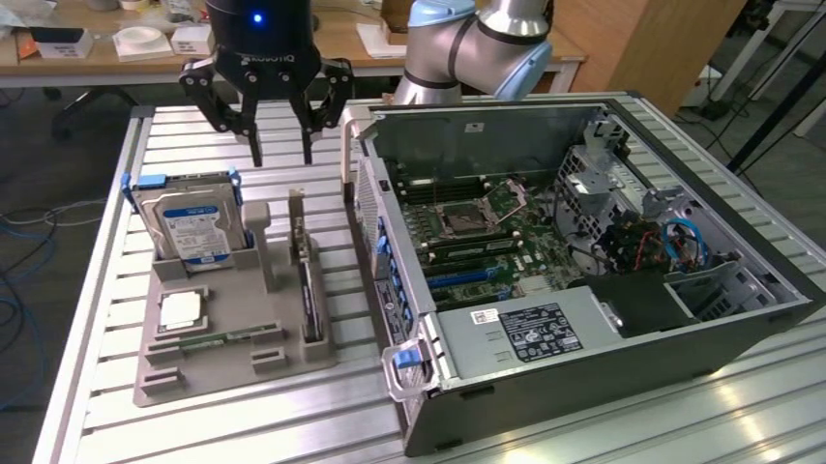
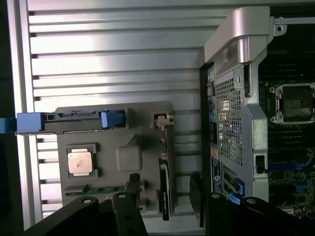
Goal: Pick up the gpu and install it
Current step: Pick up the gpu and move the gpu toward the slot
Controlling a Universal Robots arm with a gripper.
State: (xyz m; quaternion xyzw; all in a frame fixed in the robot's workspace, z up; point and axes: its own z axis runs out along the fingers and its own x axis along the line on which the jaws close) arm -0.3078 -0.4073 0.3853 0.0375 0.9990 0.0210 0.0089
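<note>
The gpu is a thin dark card standing on edge in a slot of the grey holder tray, its silver bracket end toward the back. In the wrist view the gpu runs as a narrow dark strip, with its bracket at the far end. My gripper hangs open above the back of the tray, well clear of the card, with nothing between its fingers. From the wrist, the two black fingers straddle the card's line from above.
A silver hard drive with a blue label and blue carrier stands at the tray's back, on the exterior view's left. A CPU and a green memory stick lie in the tray. The open computer case lies on the exterior view's right.
</note>
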